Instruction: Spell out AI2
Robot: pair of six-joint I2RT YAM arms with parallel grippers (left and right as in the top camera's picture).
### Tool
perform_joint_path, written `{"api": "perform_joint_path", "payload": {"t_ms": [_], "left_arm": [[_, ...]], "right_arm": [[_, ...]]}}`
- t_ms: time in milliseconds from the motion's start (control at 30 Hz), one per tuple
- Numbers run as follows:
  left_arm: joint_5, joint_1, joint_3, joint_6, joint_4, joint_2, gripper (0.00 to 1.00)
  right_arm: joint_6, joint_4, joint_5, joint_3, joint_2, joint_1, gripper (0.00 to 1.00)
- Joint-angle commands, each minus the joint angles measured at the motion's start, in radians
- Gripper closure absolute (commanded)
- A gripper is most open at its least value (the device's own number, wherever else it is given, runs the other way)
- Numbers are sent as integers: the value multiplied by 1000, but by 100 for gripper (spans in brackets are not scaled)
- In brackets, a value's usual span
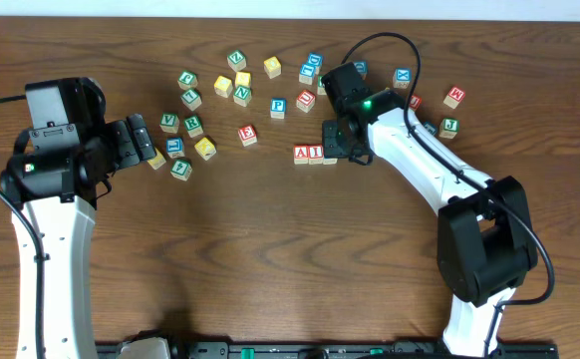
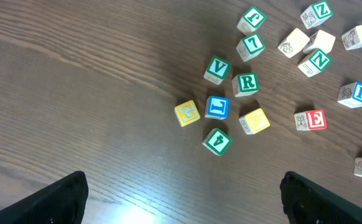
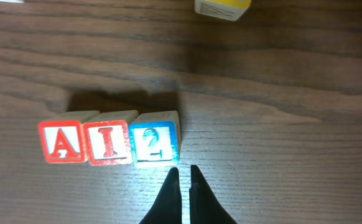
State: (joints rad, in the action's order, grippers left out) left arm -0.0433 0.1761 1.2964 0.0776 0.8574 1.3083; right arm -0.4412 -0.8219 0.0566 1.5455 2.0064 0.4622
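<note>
Right gripper (image 3: 184,172) closed, empty, tips beside 2 (image 3: 153,144) | left gripper (image 2: 182,186) spread wide, empty | A (image 3: 63,142), I (image 3: 109,144), 2 touching, mid tabletop (image 1: 270,279) | step: spelling looks done | next: lift clear without nudging 2

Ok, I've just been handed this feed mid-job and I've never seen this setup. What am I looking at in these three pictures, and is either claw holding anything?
These are two robot arms at a wooden table, each ending in a two-finger gripper. The wide picture looks straight down from above. The other two come from cameras on the wrists, so the dark shapes at their lower edges are that arm's own fingers. In the right wrist view, the right gripper is shut and empty, with its tips just beside the 2 cube. That cube ends a side-by-side row with the A cube and the I cube. The left gripper is wide open and holds nothing, over bare wood near the loose blocks scattered on the table.
</note>
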Motion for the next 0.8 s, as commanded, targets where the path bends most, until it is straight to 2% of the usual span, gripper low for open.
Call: {"api": "perform_joint_path", "payload": {"t_ms": [0,767], "left_arm": [[2,4,3,-6,2,5,2],[2,4,3,-6,2,5,2]], "right_arm": [[-42,0,31,10,43,-6,99],[-32,29,12,10,101,-10,99]]}}
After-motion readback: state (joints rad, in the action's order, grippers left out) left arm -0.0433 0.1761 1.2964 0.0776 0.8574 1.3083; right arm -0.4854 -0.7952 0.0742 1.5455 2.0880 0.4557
